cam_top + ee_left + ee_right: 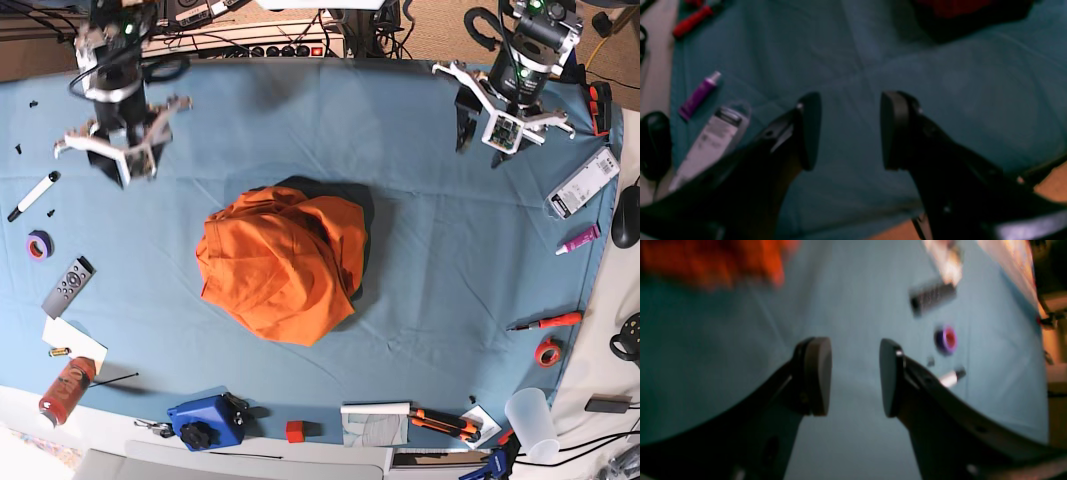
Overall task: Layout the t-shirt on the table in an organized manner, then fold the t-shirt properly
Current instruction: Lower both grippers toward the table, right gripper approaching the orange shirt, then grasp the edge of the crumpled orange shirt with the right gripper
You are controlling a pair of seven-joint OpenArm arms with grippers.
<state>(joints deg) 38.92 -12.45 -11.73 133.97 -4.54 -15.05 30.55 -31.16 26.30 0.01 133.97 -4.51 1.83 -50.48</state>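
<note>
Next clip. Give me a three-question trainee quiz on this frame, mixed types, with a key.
1. True or false: the t-shirt lies flat and spread out on the table.
2. Which gripper is holding the t-shirt? A) left gripper B) right gripper C) neither
3. Fill in: in the base view, the purple tape roll lies near the table's ____ edge.

Key:
1. False; it sits in a crumpled heap at the centre.
2. C; both are open above bare cloth, away from the shirt.
3. Left.
</note>
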